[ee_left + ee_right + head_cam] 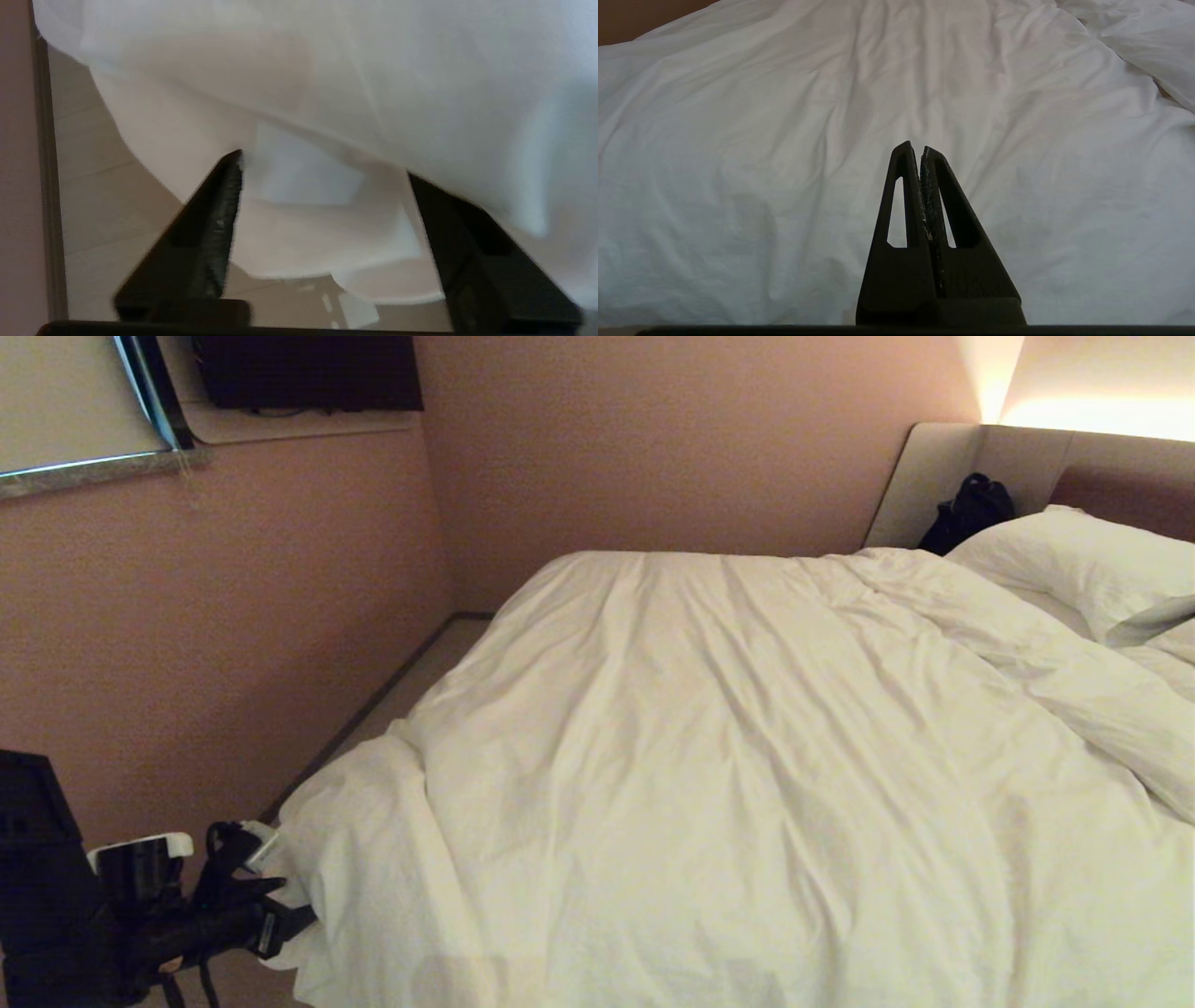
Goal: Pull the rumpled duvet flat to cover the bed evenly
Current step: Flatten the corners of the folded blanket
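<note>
Left gripper: your black two-fingered left gripper [322, 177] sits at the near left corner of the bed, low beside the hanging cloth. Its jaws stand wide apart with a fold of white fabric hanging between them; neither finger [219, 219] presses on it, so nothing is gripped.
Right gripper: your black right gripper [920, 150] hovers at the near side of the bed with its two fingers pressed together and nothing between them. You will not find it in the head view.
Duvet: the large puffy white cotton duvet [709, 747] lies spread over most of the mattress, creased lengthwise. Its near left corner [345, 859] droops over the bed's edge just beside your left gripper. Along the right side a thick fold runs diagonally toward the pillows.
Bed: the wide low bed with a padded beige headboard [943, 476] stands against the pink wall, headboard at the far right.
Pillows: plump white pillows [1074, 560] rest at the head end, uncovered.
Other: a black bag-like object [971, 513] leans in the headboard corner; a strip of pale floor [411, 691] runs between bed and wall.
</note>
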Tool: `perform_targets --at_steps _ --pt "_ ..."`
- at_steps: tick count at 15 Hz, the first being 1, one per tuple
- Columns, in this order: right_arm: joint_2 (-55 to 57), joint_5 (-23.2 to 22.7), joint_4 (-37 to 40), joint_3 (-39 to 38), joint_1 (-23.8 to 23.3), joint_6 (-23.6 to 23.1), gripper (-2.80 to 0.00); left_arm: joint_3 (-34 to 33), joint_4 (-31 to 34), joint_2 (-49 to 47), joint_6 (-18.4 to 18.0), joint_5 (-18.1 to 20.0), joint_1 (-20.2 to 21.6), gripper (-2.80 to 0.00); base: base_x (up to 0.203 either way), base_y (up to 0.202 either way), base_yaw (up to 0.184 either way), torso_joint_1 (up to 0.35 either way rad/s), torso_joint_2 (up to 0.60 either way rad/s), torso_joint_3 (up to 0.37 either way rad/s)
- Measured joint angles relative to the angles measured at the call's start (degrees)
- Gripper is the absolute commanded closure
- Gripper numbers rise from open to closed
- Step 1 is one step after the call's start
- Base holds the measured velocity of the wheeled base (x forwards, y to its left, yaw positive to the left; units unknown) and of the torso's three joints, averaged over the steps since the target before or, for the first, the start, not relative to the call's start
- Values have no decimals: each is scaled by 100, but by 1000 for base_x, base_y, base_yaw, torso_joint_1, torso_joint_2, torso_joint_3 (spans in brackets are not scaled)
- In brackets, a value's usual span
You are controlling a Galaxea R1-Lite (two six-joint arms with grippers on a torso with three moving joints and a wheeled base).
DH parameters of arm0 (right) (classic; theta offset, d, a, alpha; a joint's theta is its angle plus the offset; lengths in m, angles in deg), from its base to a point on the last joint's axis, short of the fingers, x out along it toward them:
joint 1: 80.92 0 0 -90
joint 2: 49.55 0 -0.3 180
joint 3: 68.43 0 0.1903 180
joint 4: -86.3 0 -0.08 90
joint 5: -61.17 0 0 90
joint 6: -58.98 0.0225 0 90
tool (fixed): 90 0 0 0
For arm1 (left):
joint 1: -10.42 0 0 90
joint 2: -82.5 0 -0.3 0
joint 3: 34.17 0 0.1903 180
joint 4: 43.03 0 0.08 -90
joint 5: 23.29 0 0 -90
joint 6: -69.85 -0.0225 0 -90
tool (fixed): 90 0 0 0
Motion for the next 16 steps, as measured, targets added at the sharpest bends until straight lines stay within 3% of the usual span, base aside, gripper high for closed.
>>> perform_targets --at_steps 7,13,16 --pt "0 0 0 0 0 1 0 463 183 -273 6 -299 -405 -280 0 0 0 0 0 0" --pt "0 -2 0 0 0 1 0 969 1279 -229 17 -624 -532 -280 0 0 0 0 0 0" --pt "0 -2 0 0 0 0 0 1112 1361 -215 19 -784 -604 -280 0 0 0 0 0 0"
